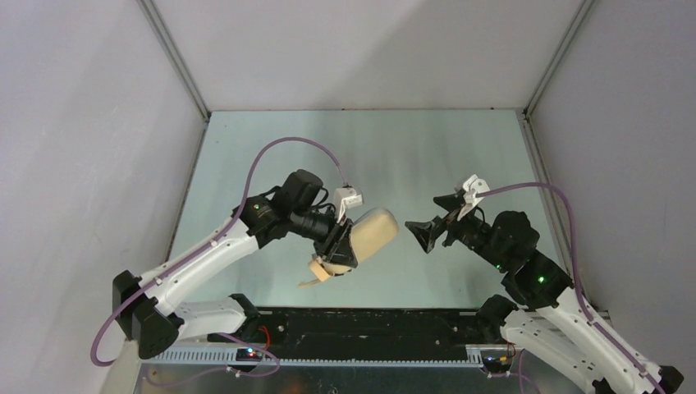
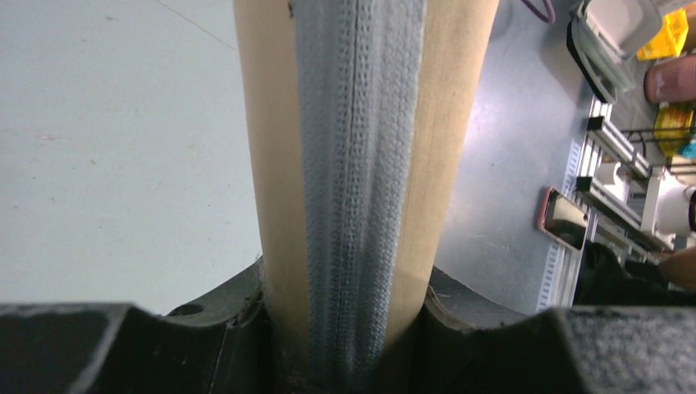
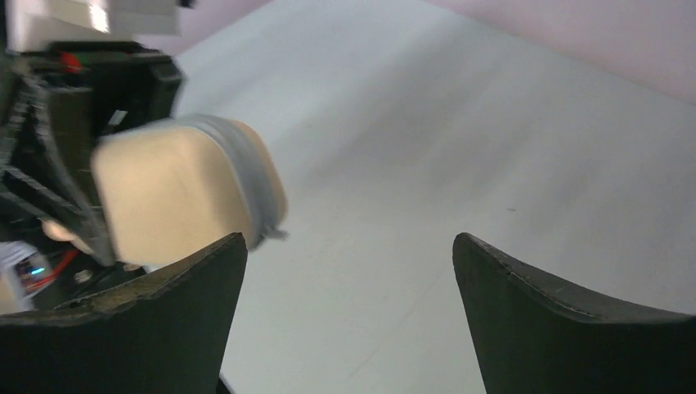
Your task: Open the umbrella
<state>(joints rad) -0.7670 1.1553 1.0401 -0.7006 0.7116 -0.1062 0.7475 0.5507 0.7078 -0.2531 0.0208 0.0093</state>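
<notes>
The folded umbrella (image 1: 373, 232) is a stubby tan-beige bundle held in the air over the table's near middle. Its beige handle end (image 1: 320, 270) and a strap tip point down-left. My left gripper (image 1: 340, 246) is shut on it. In the left wrist view the umbrella (image 2: 271, 164) fills the gap between the jaws (image 2: 345, 328), with a grey zipper-like strip (image 2: 361, 164) down its middle. My right gripper (image 1: 432, 218) is open and empty, a short way right of the umbrella's rounded end. The right wrist view shows that end (image 3: 176, 193) beyond the left finger, with the gripper (image 3: 349, 238) spread wide.
The pale green table (image 1: 361, 148) is boxed in by grey walls at the back and sides. A black rail (image 1: 369, 324) runs along the near edge between the arm bases. Bins and shelving (image 2: 632, 49) stand off the table.
</notes>
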